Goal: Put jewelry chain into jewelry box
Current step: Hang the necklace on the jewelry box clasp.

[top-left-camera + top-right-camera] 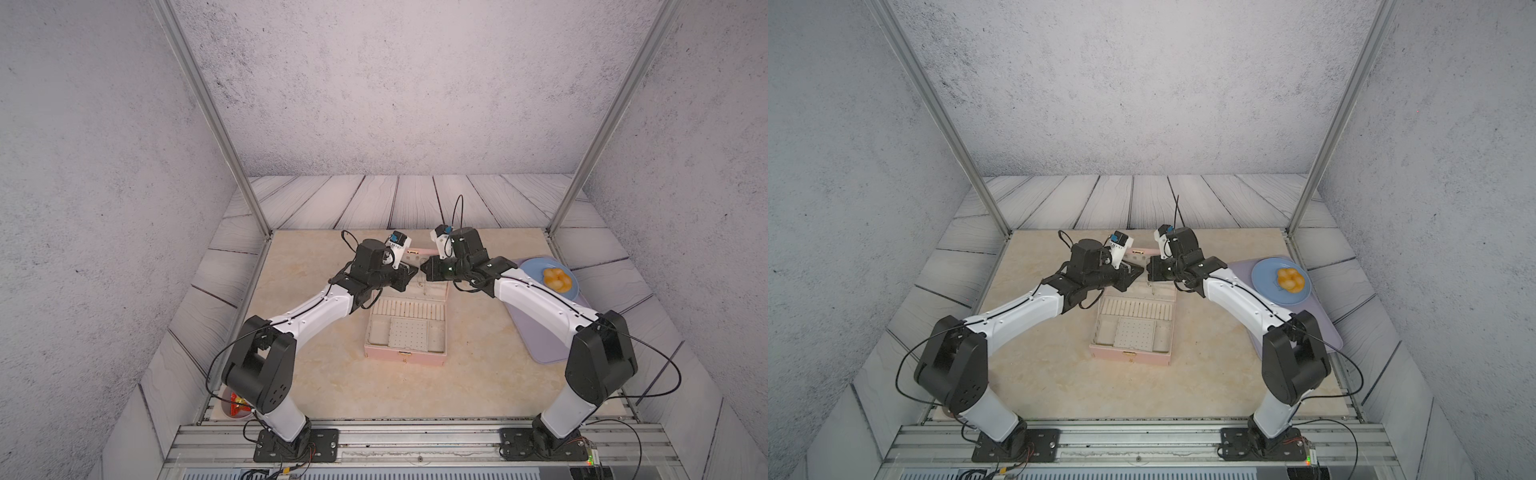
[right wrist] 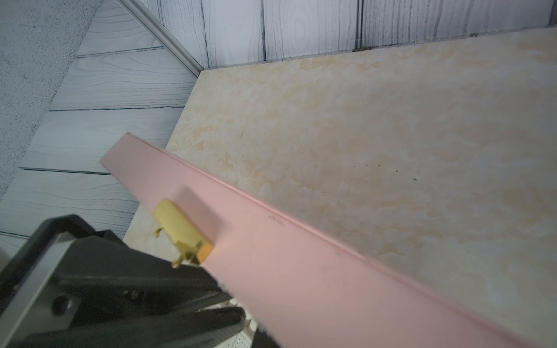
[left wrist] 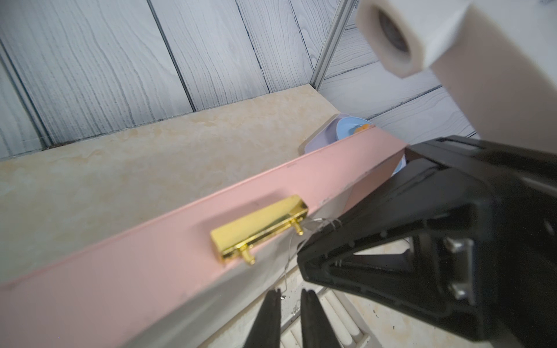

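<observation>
Left wrist view, marble tabletop (image 3: 135,168), plank walls (image 3: 105,69), left tool (image 3: 289,293) slightly parted, right tool (image 3: 301,248) clamping jewelry chain (image 3: 316,222)

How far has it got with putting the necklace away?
Done: the jewelry box stands open, lid raised. In hand: the right gripper, shut, dangles the jewelry chain beside the lid's gold clasp, over the box; the left gripper is close by, slightly open. Left: lower the chain into the box and let go.

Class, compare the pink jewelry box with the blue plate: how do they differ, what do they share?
The jewelry box is pink and rectangular; the plate is blue and round. The jewelry box stands open on the table; the plate sits on a lilac mat, holding yellow food. Both are pastel.
</observation>
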`<action>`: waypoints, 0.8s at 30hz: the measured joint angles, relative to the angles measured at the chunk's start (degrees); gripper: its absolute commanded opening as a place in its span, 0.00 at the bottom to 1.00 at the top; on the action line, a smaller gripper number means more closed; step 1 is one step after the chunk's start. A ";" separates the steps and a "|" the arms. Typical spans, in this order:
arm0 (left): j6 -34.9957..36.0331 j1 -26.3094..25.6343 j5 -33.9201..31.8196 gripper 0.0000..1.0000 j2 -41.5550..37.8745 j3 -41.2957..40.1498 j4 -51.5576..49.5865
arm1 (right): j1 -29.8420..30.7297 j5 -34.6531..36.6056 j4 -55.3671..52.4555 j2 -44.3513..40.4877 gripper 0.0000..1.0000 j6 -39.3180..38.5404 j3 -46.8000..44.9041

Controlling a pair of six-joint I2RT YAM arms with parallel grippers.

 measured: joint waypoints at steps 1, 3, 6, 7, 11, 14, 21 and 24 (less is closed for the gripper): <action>-0.04 0.00 0.00 0.19 0.00 0.00 0.00 | 0.00 0.00 -0.37 0.20 0.00 0.37 0.17; -0.13 0.00 0.04 0.19 0.00 0.00 0.02 | 0.00 0.04 -0.92 0.59 0.00 1.18 0.44; -0.17 0.00 0.15 0.19 0.00 0.00 0.02 | -0.09 0.13 -1.14 0.70 0.00 2.23 0.52; -0.20 0.00 0.20 0.19 0.00 0.00 0.02 | -0.13 0.15 -1.11 0.70 0.00 2.69 0.52; -0.37 0.00 0.31 0.19 0.00 0.00 0.02 | -0.24 -0.02 -0.76 0.70 0.00 4.28 0.52; -0.46 0.00 0.44 0.19 0.00 0.00 0.02 | -0.37 -0.39 -0.42 0.70 0.00 5.11 0.52; -0.61 0.00 0.94 0.19 0.00 0.00 0.04 | -0.63 -1.77 0.28 0.70 0.00 6.54 0.48; -0.61 0.00 1.07 0.18 0.00 0.00 0.04 | -0.87 -1.75 0.87 0.68 0.00 7.23 0.22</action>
